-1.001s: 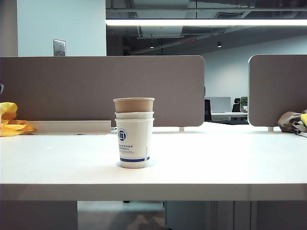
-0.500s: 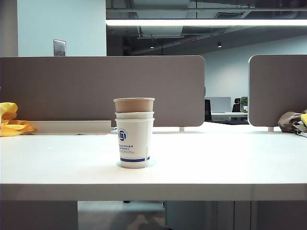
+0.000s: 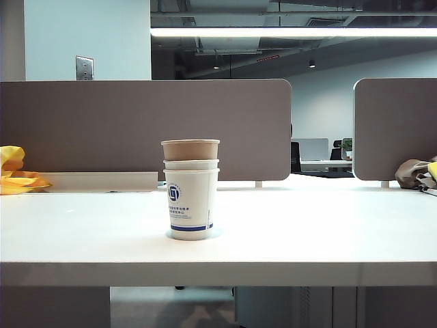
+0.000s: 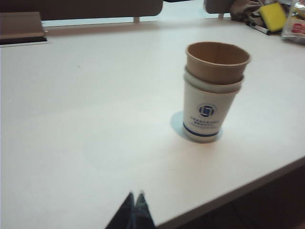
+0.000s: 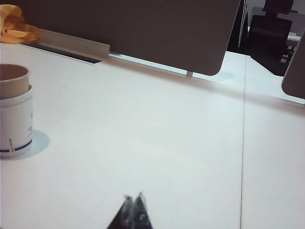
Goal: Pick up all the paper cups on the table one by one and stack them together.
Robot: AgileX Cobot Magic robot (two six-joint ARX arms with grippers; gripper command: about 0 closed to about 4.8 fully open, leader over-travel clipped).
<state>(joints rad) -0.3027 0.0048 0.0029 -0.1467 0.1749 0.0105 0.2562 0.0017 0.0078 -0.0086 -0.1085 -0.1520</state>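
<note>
Exterior view shows the three paper cups (image 3: pixel 191 189) nested into one upright stack on the table (image 3: pixel 328 225), a little left of the middle and set back from the thick front edge. The tan-brown cup (image 3: pixel 190 149) sits on top, with the rim of a white cup (image 3: pixel 191 165) showing under it and the outer white cup (image 3: pixel 191 205), with its blue band and round logo, standing on the table top. Grey-brown divider panels (image 3: pixel 147 126) rise along the far edge, and a yellow cloth (image 3: pixel 15 172) lies at the far left corner.

Neither arm appears in that view. In the left wrist view the left gripper (image 4: pixel 135 198) has its fingertips pressed together, holding nothing, well apart from the stack and near the front edge. In the right wrist view the right gripper (image 5: pixel 133 200) is likewise closed and empty, over bare table well to the side of the stack.
</note>
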